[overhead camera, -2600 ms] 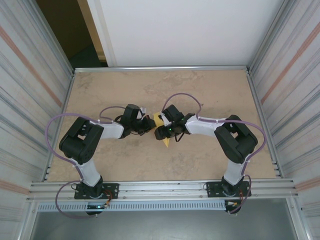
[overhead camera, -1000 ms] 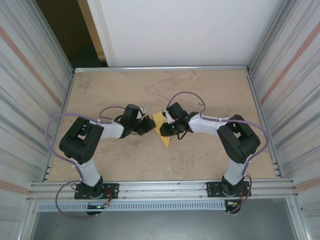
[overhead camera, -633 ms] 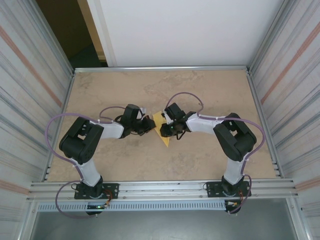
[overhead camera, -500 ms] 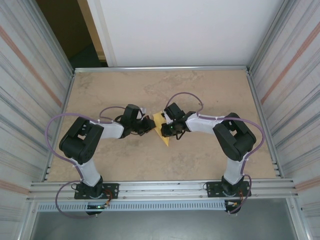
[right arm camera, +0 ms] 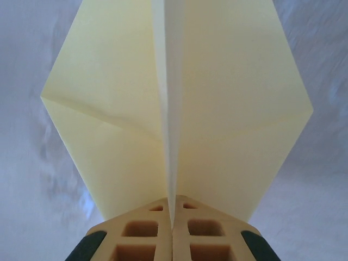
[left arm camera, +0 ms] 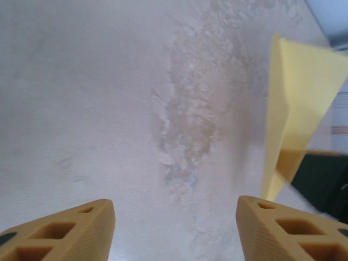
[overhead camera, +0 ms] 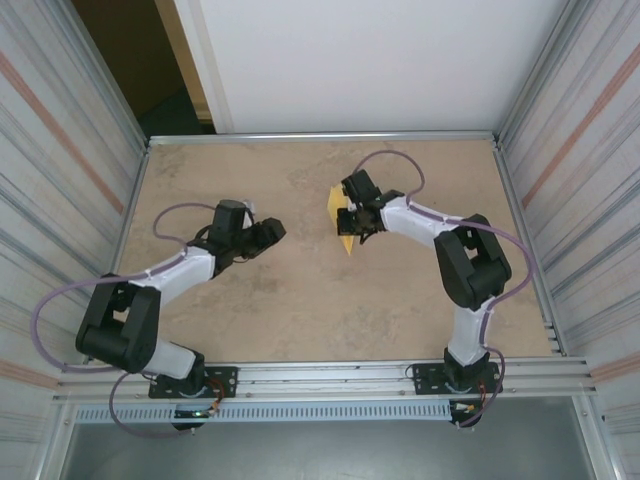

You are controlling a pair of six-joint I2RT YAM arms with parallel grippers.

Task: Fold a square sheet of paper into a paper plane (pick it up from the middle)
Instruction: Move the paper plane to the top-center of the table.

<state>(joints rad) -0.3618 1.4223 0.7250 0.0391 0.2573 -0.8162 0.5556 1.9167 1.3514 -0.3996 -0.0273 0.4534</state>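
Gripping paper plane [right arm camera: 228, 109] at centre crease: right pincer [right arm camera: 173, 215] closed | left pincer [left arm camera: 174, 211] open, empty | folds look finished

A beige, mottled desk [overhead camera: 300, 310] is edged by an aluminium rail [overhead camera: 330, 378] at the near side. Ribbed grey wall panels [overhead camera: 50, 170] flank it. A white board [overhead camera: 360, 60] stands behind, beside a dark opening [overhead camera: 125, 60].

Top external: set high behind both arm bases [overhead camera: 190, 382], looked down on the whole worktop [overhead camera: 300, 310]; left wrist: low, looked past its fingers [left arm camera: 65, 231] across the worktop; right wrist: hard up against the paper plane [right arm camera: 234, 98], which all three shared.
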